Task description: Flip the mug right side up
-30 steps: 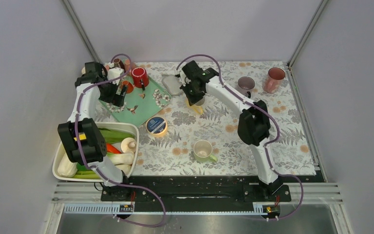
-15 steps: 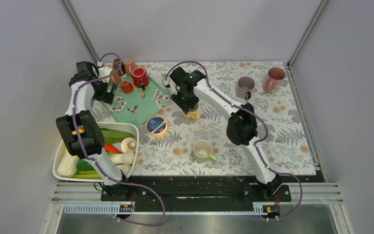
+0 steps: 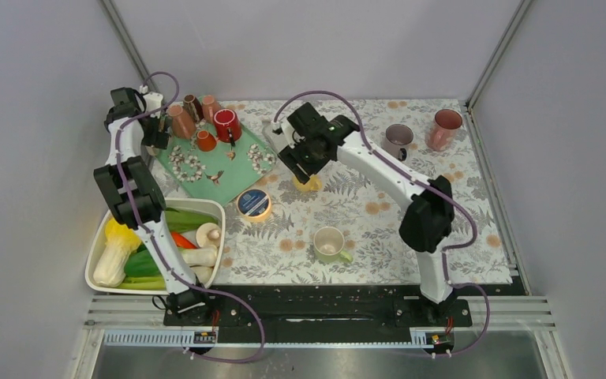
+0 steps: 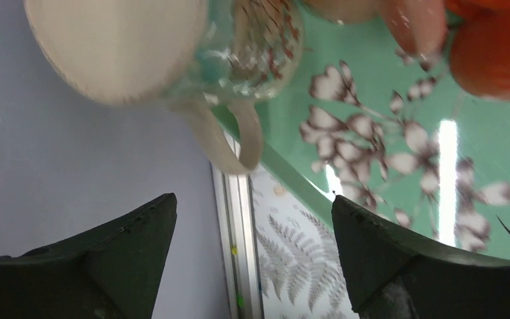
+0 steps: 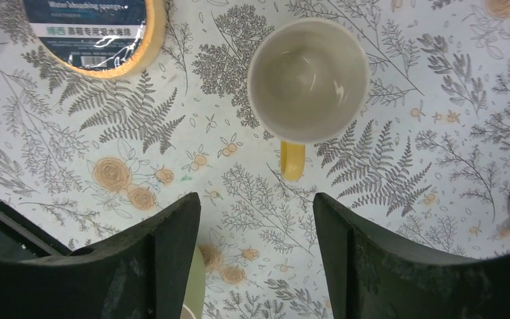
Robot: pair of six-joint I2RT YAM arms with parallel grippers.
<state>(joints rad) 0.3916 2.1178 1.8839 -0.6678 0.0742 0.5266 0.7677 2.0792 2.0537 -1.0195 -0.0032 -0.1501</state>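
Evidently finished, the cream ceramic mug with yellow handle point(image 5: 308, 78) stands mouth-up beneath the right gripper point(image 5: 255, 207), its fingers released.

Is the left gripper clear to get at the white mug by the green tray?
Probably yes: the left gripper is open, and the white mug sits just ahead, handle toward it, with nothing between them.
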